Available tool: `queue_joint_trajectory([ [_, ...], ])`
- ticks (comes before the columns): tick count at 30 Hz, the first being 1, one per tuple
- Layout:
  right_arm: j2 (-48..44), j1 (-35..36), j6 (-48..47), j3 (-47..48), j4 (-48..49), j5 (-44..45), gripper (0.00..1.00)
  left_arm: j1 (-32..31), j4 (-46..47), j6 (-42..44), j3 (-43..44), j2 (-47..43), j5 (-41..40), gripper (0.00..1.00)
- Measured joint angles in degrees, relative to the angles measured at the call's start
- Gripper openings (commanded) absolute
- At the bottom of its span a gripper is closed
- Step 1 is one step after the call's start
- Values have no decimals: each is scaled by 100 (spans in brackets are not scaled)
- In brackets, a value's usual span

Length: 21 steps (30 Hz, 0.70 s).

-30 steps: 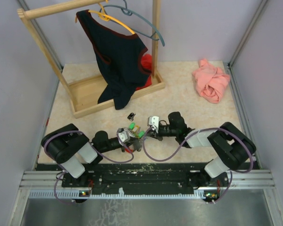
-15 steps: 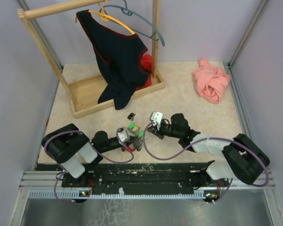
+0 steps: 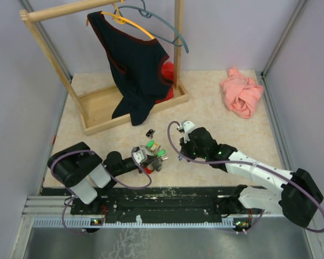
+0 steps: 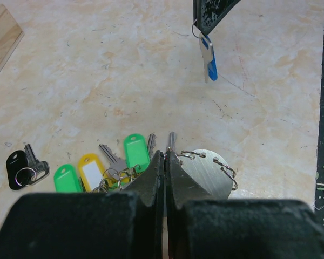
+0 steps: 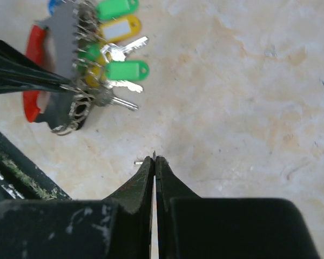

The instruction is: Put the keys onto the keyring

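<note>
My left gripper (image 4: 166, 154) is shut on the edge of the keyring (image 4: 208, 172), a round silvery plate with small wire rings along its rim. Several keys (image 4: 132, 154) with green and yellow tags hang from it and lie fanned on the table. In the right wrist view the keyring (image 5: 62, 59) and those keys (image 5: 119, 54) sit at the upper left. My right gripper (image 5: 154, 159) is shut on the wire ring of a blue-tagged key (image 4: 208, 56), which dangles above the table beyond the keyring. A black-tagged key (image 4: 21, 168) lies loose behind the keyring.
A wooden clothes rack (image 3: 97, 110) with a dark top (image 3: 135, 59) on a hanger stands at the back left. A pink cloth (image 3: 242, 94) lies at the back right. The black base rail (image 3: 167, 195) runs along the near edge.
My right arm has drawn back to the right, away from the left gripper and the key bunch, its gripper still shut. The left gripper has stayed put.
</note>
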Motion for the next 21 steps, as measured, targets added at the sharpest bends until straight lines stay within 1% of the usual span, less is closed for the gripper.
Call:
queue_joint_trajectory([
  [4,562,0,345,210,-391,485,0,0,9,-2,-13,0,-13,1],
  [7,1145,0,492,286,-313,822,0,0,11,-4,-35,0,-22,1],
  [16,2240,-2,422,361,831,1403,0,0,11,-20,-37,0,-46,1],
  [21,2564,-26,197,328,1657,1534,0,0,11,-20,-37,0,-50,1],
])
